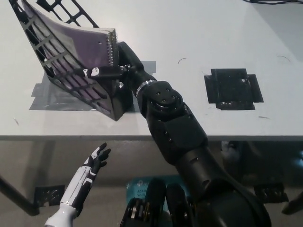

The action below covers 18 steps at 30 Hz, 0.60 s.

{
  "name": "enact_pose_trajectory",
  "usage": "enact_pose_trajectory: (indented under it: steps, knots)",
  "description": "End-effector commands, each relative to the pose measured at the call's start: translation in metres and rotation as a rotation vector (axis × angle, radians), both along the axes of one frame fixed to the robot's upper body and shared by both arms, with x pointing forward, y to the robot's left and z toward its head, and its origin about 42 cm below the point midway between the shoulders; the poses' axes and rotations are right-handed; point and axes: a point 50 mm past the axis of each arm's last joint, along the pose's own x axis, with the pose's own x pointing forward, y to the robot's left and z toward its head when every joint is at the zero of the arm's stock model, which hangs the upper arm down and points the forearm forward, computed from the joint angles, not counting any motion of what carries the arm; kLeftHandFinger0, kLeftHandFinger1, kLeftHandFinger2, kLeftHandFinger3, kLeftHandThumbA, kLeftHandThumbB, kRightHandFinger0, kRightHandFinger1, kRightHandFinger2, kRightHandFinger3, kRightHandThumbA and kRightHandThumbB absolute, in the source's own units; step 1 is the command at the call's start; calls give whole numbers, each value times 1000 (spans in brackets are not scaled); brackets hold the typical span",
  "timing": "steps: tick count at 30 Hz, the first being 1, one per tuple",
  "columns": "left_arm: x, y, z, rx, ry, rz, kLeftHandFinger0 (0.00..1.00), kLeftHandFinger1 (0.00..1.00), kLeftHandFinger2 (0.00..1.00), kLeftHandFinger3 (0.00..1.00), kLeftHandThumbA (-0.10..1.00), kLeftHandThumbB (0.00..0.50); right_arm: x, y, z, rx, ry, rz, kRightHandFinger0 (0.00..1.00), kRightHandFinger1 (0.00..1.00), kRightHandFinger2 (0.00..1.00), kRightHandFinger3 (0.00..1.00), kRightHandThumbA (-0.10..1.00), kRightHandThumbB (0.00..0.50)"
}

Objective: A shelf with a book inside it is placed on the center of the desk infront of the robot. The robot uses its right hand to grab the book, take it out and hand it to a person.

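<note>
My black right hand (116, 71) is closed on the spiral-bound edge of the purple-covered book (85, 56): fingers run along the front cover, the rest of the hand sits behind the wire binding. Grip looks firm, though the contact under the cover is hidden.

The book sits inside the black lattice plastic shelf (45, 45), leaning back with the shelf's tilt; only the bound edge sticks out of the open side toward my hand.

Step in hand, as I judge it: grasp made, extraction not yet done. The next move calls for a pull along the slot's own line, toward the right and slightly up, with the cover kept parallel to the lattice walls so no corner catches in a cell.

Edges: the shelf's front lower corner stands near the desk's front edge, on grey tape strips (47, 97) stuck to the white desk (189, 28). A snag could drag the shelf along with the book.

Open room: bare desk lies to the right, up to the black tape patch (232, 87), well apart from the shelf.

No person in view yet.

My white left hand (92, 163) rests below the desk edge at lower left, fingers spread, holding nothing.
</note>
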Motion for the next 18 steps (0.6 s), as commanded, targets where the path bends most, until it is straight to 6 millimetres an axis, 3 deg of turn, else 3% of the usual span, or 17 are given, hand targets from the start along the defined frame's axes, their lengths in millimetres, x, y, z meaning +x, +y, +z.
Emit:
enact_pose_trajectory:
  steps: [1,10,18]
  knots:
    - [2,2,9,0,-41,-21,1000,1000,1000,1000,1000,372,-3,10,51,233,-61,54,0,0,0,0,985,0]
    - [4,1,9,-5,-34,-17,1000,1000,1000,1000,1000,376,-6,-2,72,536,63,91,0,0,0,0,958,12]
    - [4,1,8,-21,-36,-24,1000,1000,1000,1000,1000,355,-24,-19,124,708,-24,135,0,0,0,0,1000,4]
